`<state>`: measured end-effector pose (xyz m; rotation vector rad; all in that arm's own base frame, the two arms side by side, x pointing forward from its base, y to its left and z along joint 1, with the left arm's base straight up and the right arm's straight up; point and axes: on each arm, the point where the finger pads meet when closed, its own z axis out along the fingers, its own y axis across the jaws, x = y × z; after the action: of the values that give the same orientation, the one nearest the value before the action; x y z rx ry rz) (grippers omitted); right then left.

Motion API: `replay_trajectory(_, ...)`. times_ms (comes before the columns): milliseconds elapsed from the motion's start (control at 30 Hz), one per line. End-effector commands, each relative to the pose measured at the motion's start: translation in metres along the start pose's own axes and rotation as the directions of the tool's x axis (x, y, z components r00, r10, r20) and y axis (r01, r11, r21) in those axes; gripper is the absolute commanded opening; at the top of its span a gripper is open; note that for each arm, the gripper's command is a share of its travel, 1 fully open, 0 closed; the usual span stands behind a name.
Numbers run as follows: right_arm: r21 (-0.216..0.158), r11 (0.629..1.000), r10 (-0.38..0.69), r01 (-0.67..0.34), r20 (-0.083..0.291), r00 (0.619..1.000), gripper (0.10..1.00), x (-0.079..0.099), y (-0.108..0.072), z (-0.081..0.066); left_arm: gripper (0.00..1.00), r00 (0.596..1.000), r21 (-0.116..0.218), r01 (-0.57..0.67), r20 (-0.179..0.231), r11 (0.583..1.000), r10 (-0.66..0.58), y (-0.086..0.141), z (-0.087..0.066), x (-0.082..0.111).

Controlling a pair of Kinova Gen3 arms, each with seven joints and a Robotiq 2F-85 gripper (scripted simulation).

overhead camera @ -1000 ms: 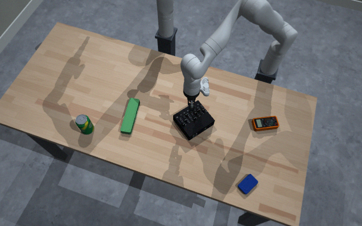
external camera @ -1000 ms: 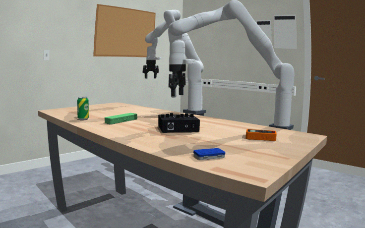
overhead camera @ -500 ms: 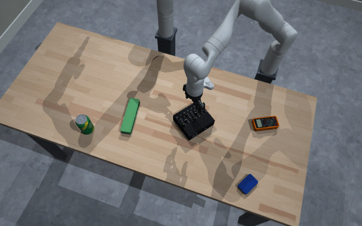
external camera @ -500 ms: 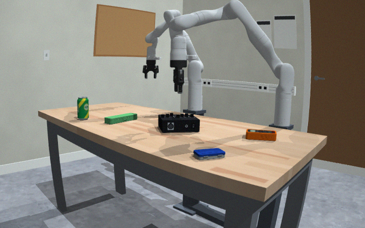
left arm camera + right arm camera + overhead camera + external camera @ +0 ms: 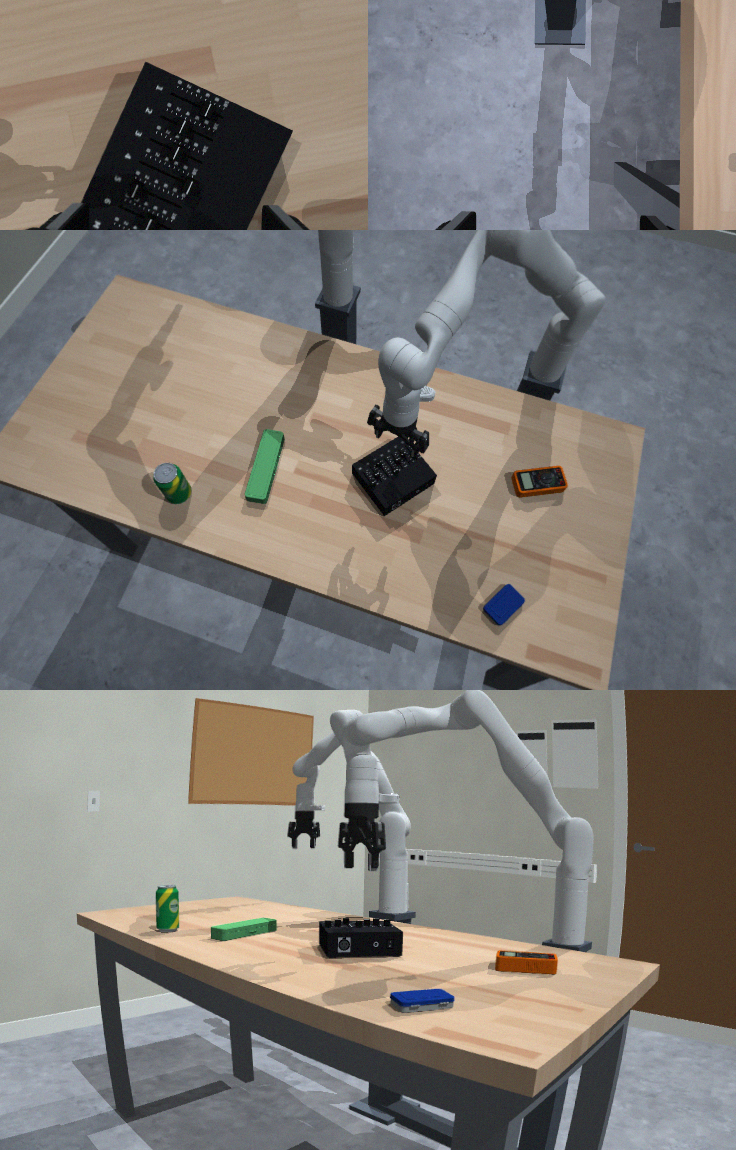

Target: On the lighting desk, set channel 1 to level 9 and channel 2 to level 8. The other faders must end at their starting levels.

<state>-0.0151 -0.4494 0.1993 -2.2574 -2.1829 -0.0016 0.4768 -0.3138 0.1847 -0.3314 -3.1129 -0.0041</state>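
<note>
Above the lighting desk [image 5: 404, 482] [image 5: 360, 939] [image 5: 215, 160], which rests on the surface [image 5: 325, 566] [image 5: 303, 977] [image 5: 280, 45], the left end effector [image 5: 398, 433] [image 5: 361, 862] hangs open and empty; closely spaced faders risk a neighbour being knocked during descent.

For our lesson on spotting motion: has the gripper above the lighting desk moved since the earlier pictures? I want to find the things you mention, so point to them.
Yes: the left gripper [image 5: 398, 438] [image 5: 360, 862] has turned, its fingers now spread wider across the view above the lighting desk [image 5: 400, 484] [image 5: 360, 944] [image 5: 240, 150].
</note>
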Motion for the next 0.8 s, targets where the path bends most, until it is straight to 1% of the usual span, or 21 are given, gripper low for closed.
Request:
replay_trajectory(0, 0.000, 1.000, 0.000, 0.000, 0.002, 1.000, 1.000, -0.0004, 0.0000, -0.0007, 1.000, 0.997, 0.000, 0.075, 0.005, 0.997, -0.075, 0.0020, -0.0042, -0.0015)
replay_trajectory(100, 0.000, 1.000, 0.000, 0.000, 0.002, 1.000, 1.000, -0.0004, 0.0000, -0.0007, 1.000, 0.992, 0.001, 0.125, 0.007, 0.992, -0.125, 0.0034, -0.0064, -0.0023)
replay_trajectory(167, 0.000, 1.000, 0.000, 0.000, 0.002, 1.000, 1.000, -0.0004, 0.0000, -0.0007, 1.000, 0.992, 0.001, 0.125, 0.007, 0.992, -0.125, 0.0034, -0.0064, -0.0023)
replay_trajectory(400, 0.000, 1.000, 0.000, 0.000, 0.002, 1.000, 1.000, -0.0004, 0.0000, -0.0007, 1.000, 0.981, 0.003, 0.193, 0.010, 0.981, -0.193, 0.0052, -0.0095, -0.0034)
replay_trajectory(767, 0.000, 1.000, 0.000, 0.000, 0.002, 1.000, 1.000, -0.0004, 0.0000, -0.0007, 1.000, 0.977, 0.004, 0.211, 0.011, 0.977, -0.211, 0.0057, -0.0104, -0.0037)
